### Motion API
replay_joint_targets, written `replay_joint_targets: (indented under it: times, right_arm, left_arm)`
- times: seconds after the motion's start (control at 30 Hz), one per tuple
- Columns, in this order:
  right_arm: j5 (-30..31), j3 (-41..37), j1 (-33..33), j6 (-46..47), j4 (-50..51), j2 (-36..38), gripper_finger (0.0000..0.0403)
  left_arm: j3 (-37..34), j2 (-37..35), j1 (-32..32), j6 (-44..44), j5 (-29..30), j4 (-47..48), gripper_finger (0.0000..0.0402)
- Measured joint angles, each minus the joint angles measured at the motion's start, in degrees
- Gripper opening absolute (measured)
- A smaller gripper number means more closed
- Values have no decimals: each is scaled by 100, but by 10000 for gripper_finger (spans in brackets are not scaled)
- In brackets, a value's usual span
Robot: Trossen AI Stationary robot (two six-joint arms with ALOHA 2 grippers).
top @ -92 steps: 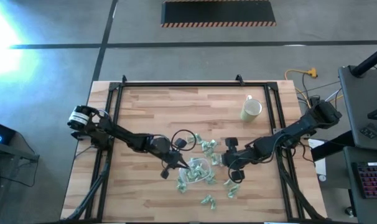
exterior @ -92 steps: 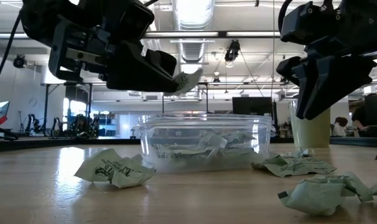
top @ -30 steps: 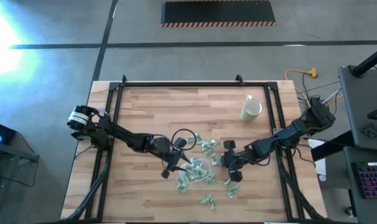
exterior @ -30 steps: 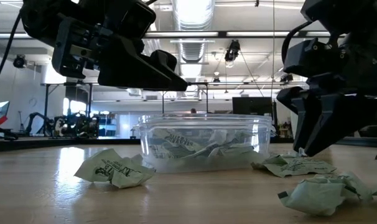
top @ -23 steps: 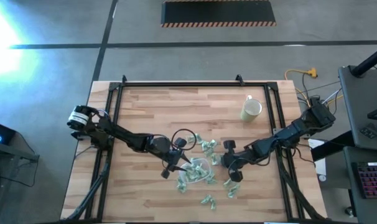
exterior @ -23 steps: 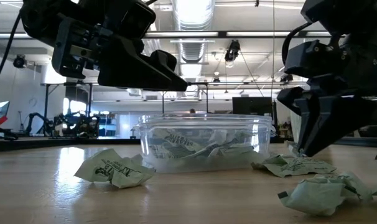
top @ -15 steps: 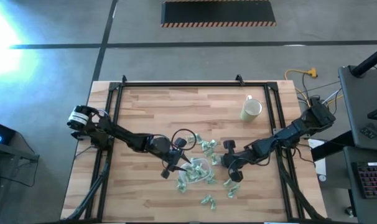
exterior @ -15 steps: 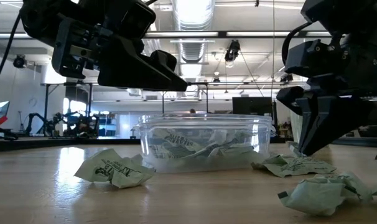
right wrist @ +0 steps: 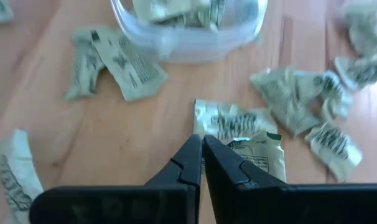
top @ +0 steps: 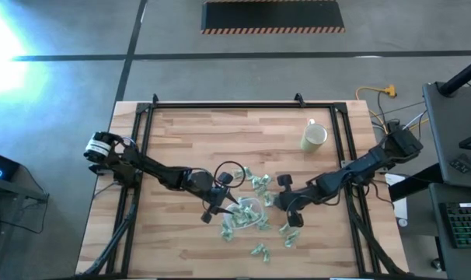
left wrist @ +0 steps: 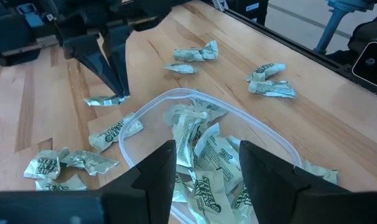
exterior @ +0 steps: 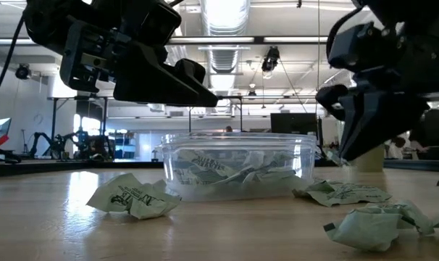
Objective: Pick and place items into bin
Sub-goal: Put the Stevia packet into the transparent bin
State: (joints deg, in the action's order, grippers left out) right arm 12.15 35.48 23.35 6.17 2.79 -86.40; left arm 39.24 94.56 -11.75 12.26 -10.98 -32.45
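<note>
The clear bin [top: 249, 211] [exterior: 237, 163] stands mid-table with several pale-green wrapped items [left wrist: 204, 149] in it. More items lie loose on the wood around it [top: 259, 183] [exterior: 132, 199]. My left gripper [left wrist: 207, 180] [top: 220, 208] hangs open over the bin's left part, touching nothing. My right gripper [right wrist: 202, 144] [top: 277, 204] is just right of the bin, low over the table. It is shut on the edge of a silvery-green item [right wrist: 241, 134] [left wrist: 104, 99]. My right gripper pinches the near edge of a flat wrapped item [right wrist: 214, 138] with the very tips of its two fingers [left wrist: 121, 94]. The fingers slant down from the table's right side. The item stretches out from the tips low over the wood; whether its far end rests there, I cannot tell.
A cream mug [top: 314, 137] stands at the far right of the table. Loose items lie right of the bin [exterior: 343, 192] [exterior: 371, 223] and near its front [top: 259, 250]. A black frame [top: 220, 105] runs along the table's far and side edges.
My right gripper has shut its fingers at the item beside the bin and has risen a little from the table.
</note>
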Motion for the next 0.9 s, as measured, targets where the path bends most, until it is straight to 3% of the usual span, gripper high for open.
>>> replay_joint_targets:
  times: [0.9]
  right_arm:
    - [-6,814,2,-1310,-234,115,8]
  left_arm:
    - [-22,0,16,13,103,-7,160]
